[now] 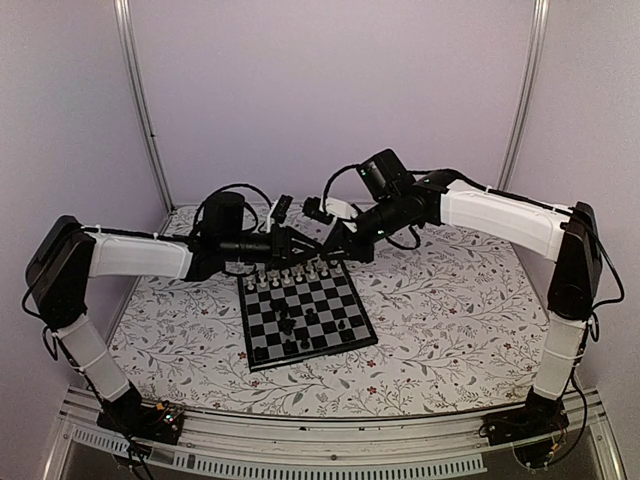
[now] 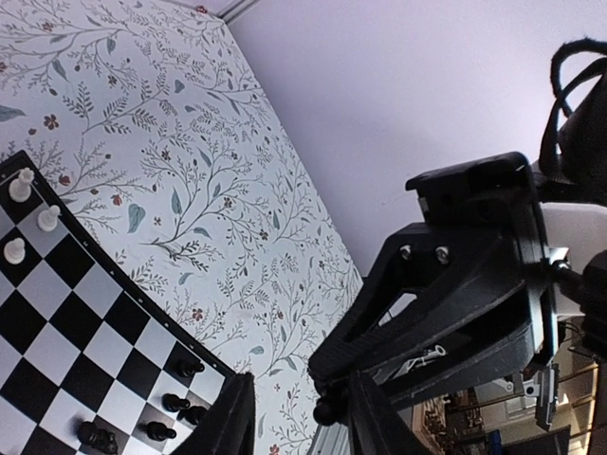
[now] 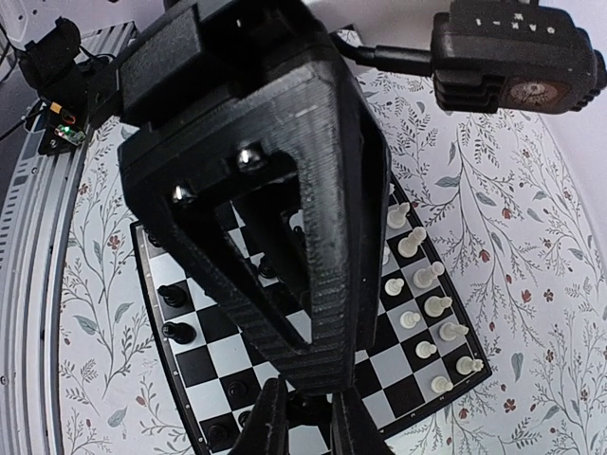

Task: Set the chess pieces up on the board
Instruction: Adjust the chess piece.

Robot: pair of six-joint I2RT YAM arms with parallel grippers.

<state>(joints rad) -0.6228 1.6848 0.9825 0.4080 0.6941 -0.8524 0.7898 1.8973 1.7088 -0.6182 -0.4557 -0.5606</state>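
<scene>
The board point(image 1: 315, 358) lies mid-table with a double row of white chess pieces point(image 1: 290, 275) along its far edge and black chess pieces point(image 1: 300, 325) scattered nearer. Both grippers meet tip to tip above the far edge. My right gripper point(image 1: 335, 246) is shut on a small black piece point(image 3: 308, 409), which also shows in the left wrist view point(image 2: 327, 409). My left gripper point(image 1: 312, 250) has its jaws apart point(image 2: 299, 422), with that piece beside its right finger point(image 2: 372, 422). The left gripper's finger point(image 3: 322, 237) hides much of the board point(image 3: 228, 355) in the right wrist view.
The floral tabletop point(image 1: 450, 300) surrounds the board. White pieces point(image 3: 427, 308) line one board edge and black pieces point(image 3: 175, 296) stand opposite. Lilac walls close the back and sides. A metal rail point(image 1: 300, 440) runs along the near edge. The left wrist camera point(image 3: 517, 62) hangs close by.
</scene>
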